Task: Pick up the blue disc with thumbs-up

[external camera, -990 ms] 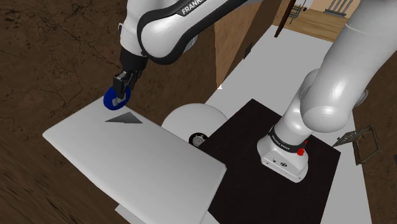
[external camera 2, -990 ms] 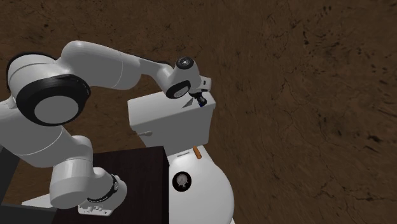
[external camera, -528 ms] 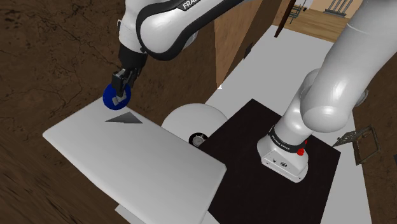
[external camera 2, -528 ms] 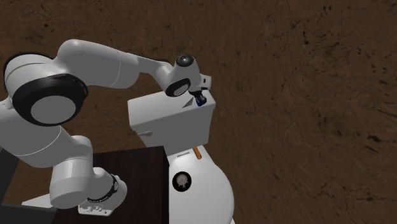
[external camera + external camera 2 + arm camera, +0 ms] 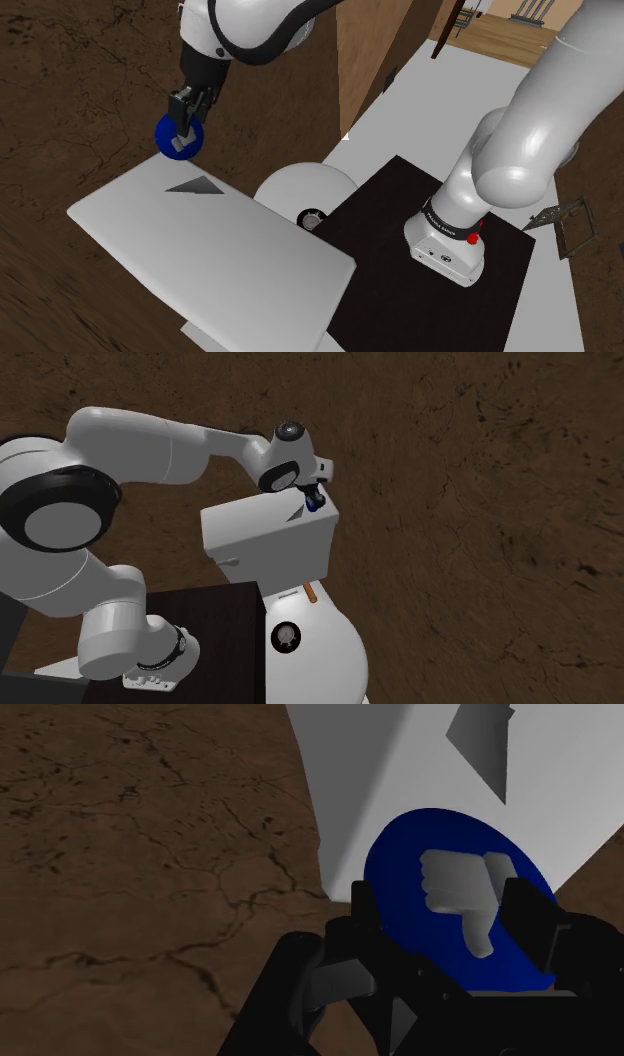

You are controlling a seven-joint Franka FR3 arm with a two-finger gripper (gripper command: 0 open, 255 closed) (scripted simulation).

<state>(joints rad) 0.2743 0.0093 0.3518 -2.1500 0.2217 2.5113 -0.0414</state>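
The blue disc (image 5: 170,137) hangs in the air above the far corner of the white box top (image 5: 220,240), with my black gripper (image 5: 181,130) shut on it. In the wrist view the blue disc (image 5: 440,929) carries a grey thumb emblem (image 5: 462,889) and sits clasped between my two black fingers (image 5: 362,909). A small blue patch of the disc (image 5: 313,504) shows under the hand in the second exterior view, just above the box's far edge.
A dark triangular patch (image 5: 196,185) lies on the box top to one side of the disc. A white rounded object (image 5: 305,190) with a dial stands beside the black stand top (image 5: 400,250). Brown cracked ground (image 5: 70,90) surrounds the box; a brown wall (image 5: 370,50) rises behind.
The gripper has risen with the blue disc, moving up and slightly toward the shoulder view's left, leaving more gap above the box top.
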